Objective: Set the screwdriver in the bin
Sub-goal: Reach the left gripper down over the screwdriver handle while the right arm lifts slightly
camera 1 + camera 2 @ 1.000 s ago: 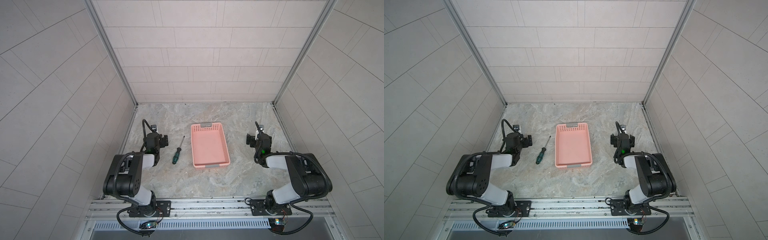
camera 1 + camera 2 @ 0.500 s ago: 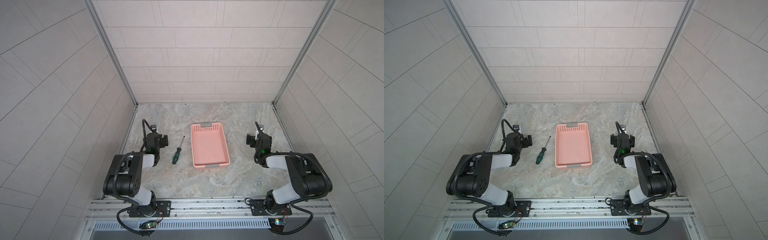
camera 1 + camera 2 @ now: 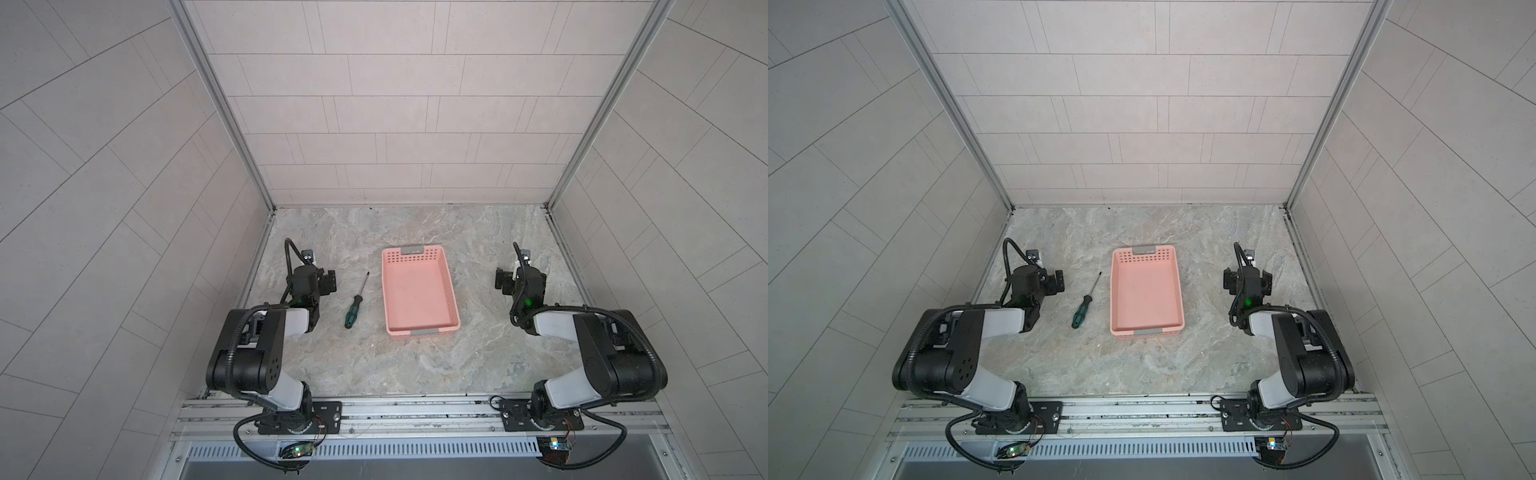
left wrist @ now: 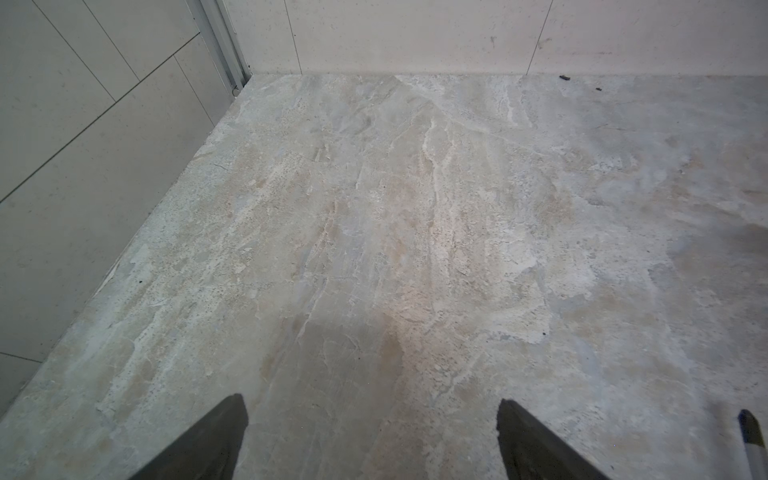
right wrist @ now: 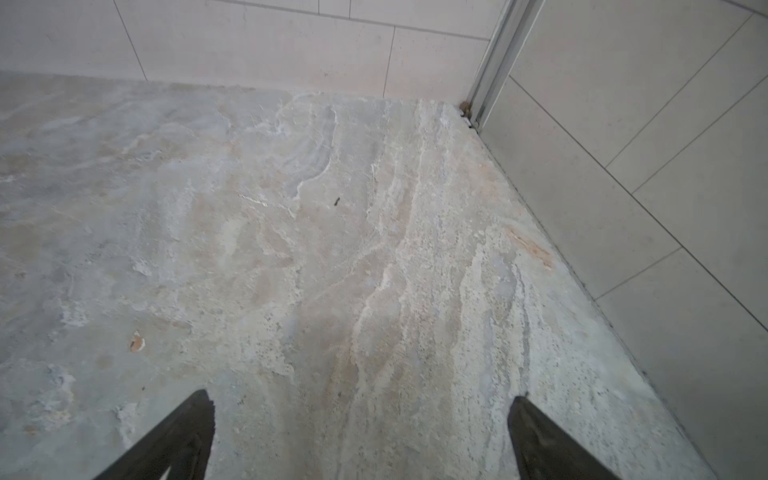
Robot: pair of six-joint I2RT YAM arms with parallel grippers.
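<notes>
The screwdriver [image 3: 354,311] [image 3: 1083,311], with a green and black handle, lies flat on the marble floor just left of the bin, its shaft pointing to the back wall. The bin [image 3: 417,295] [image 3: 1145,296] is salmon-pink and holds nothing. My left gripper [image 4: 370,409] [image 3: 311,279] is open over bare floor, left of the screwdriver and apart from it. A slim dark tip [image 4: 748,422] at the edge of the left wrist view looks like the shaft's end. My right gripper [image 5: 361,401] [image 3: 1246,277] is open over bare floor, right of the bin.
Tiled walls close in the floor on the left, back and right. Both arm bases sit on a metal rail [image 3: 415,409] along the front edge. Each arm is folded low beside its side wall.
</notes>
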